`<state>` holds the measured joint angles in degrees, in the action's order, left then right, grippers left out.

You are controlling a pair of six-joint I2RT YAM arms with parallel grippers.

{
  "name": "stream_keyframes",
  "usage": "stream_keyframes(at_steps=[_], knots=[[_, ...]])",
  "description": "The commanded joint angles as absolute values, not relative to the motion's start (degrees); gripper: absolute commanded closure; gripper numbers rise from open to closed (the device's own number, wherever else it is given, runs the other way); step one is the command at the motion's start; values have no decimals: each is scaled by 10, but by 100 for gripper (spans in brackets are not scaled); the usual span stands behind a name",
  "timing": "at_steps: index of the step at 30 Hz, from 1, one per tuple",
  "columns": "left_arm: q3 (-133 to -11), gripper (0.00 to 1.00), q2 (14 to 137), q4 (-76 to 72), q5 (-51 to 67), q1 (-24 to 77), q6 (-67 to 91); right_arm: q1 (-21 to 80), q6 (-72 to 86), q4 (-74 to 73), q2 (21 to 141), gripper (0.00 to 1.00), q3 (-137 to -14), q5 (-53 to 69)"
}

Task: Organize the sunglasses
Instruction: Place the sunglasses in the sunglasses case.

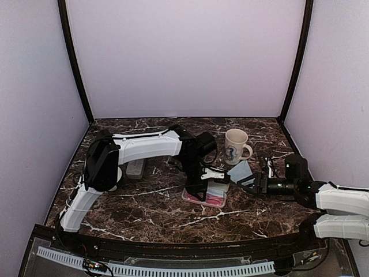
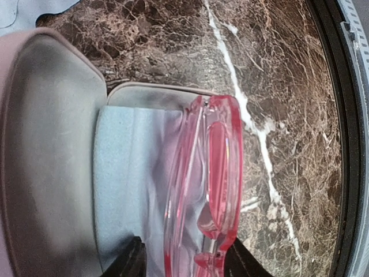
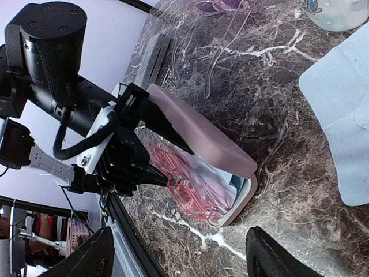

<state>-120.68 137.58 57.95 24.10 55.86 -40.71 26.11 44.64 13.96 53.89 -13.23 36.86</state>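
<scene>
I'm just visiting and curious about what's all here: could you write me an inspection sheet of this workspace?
Surface: dark, white-veined marble-pattern tabletop.
Job's things: red-pink sunglasses lie on a blue cloth inside the open pink case; thin-framed sunglasses lie on the table, uncased.
Clutter: mug, loose light blue cloth, grey case.
Grippers: left gripper open, straddling the red-pink pair; right gripper open, empty.
Cables: black cable looped at the left wrist.
Surroundings: pale lilac walls, black corner posts.
</scene>
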Motion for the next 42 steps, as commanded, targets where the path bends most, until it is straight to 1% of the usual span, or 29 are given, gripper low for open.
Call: stream_keyframes(at_steps=[1,13,20,26,28,32,39,42], knots=[[-1211,55,1339,573,233,557,-388,258,445,170,529,21,-122,372],[-1140,56,1282,516,215,559,-363,258,457,192,530,21,-110,379],[-1103,53,1251,488,201,563,-356,262,458,197,526,21,-103,374],[-1040,50,1217,441,188,572,-352,279,442,183,511,21,-100,341],[-1004,48,1199,404,176,579,-356,284,434,174,506,21,-100,327],[-935,40,1164,319,139,599,-375,288,434,178,512,20,-99,325],[-911,27,1164,258,108,615,-373,294,439,185,516,21,-98,323],[-907,25,1165,241,92,622,-374,294,438,184,516,21,-98,322]])
